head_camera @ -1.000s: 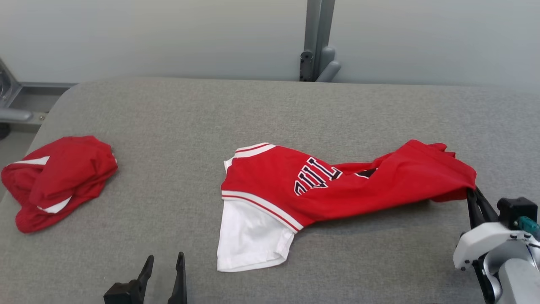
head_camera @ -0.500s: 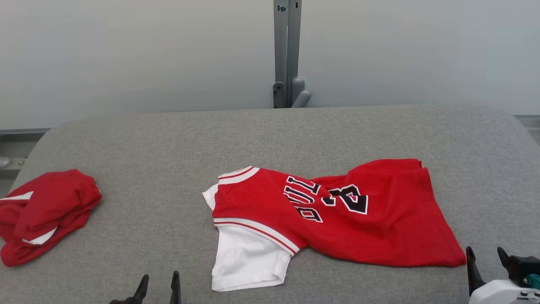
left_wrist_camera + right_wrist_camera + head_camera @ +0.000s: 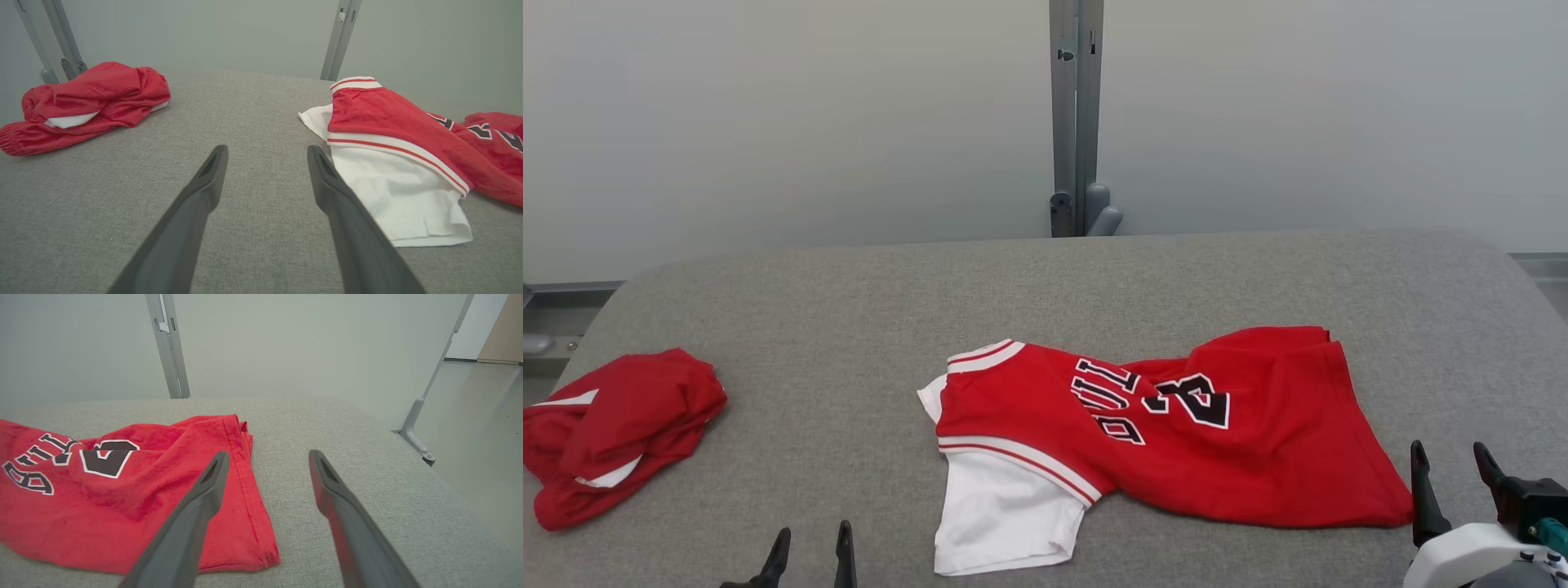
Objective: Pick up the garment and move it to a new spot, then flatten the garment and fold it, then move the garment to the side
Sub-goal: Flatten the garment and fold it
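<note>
red jersey (image 3: pixel 1282 465), "BULL", number partly hidden

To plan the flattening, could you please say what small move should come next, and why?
Probably ease the open right gripper to the hem corner of the jersey and grip it: the jersey lies twisted mid-body, and that corner sits beside it.

Red-and-white jersey (image 3: pixel 1176 445) lying rumpled on grey table (image 3: pixel 849 327)

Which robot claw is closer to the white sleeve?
Left. The left gripper sits just left of the white sleeve; the right gripper is beyond the jersey's red hem.
</note>
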Tool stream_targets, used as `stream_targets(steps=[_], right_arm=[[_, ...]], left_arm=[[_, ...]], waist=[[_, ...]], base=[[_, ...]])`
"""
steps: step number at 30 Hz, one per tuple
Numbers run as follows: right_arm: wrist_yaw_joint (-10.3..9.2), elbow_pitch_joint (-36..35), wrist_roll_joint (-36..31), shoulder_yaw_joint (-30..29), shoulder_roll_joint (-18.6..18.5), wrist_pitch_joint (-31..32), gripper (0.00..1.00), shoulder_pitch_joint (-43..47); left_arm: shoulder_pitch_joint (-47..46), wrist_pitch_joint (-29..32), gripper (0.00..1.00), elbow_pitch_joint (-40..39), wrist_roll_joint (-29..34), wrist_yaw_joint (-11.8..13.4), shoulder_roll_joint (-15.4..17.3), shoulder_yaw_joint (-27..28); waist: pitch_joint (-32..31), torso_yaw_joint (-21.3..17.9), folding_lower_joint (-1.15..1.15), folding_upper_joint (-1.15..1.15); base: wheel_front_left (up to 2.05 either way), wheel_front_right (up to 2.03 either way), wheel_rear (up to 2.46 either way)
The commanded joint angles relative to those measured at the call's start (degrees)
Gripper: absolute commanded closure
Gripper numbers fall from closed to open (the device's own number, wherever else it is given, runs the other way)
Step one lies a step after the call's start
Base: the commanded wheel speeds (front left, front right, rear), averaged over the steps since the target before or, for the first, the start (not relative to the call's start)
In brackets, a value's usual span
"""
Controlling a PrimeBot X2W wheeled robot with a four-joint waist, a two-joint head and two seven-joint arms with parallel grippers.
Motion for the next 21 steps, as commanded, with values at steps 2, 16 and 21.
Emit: stream_targets(steps=[2, 16, 21], right_arm=[[-0.08, -0.7, 0.1, 0.1, 0.5, -0.2, 0.00, 1.2], [-0.08, -2.4, -0.6, 1.5, 1.8, -0.2, 0.00, 2.9], [-0.08, -3.8, 0.2, 4.5, 1.6, -0.2, 0.00, 2.3]], left_arm=[[1.2, 0.0, 0.00, -0.2, 0.4, -0.3, 0.2, -0.3], [0.9, 0.0, 0.00, -1.1, 0.8, -0.4, 0.2, -1.9], [-0.4, 0.0, 0.00, -1.5, 0.8, -0.5, 0.2, -2.9]], waist=[[-0.6, -0.1, 0.00, 0.00], [-0.2, -1.0, 0.00, 0.00], [1.3, -1.1, 0.00, 0.00]], base=[[0.00, 0.00, 0.00], [0.00, 0.00, 0.00], [0.00, 0.00, 0.00]])
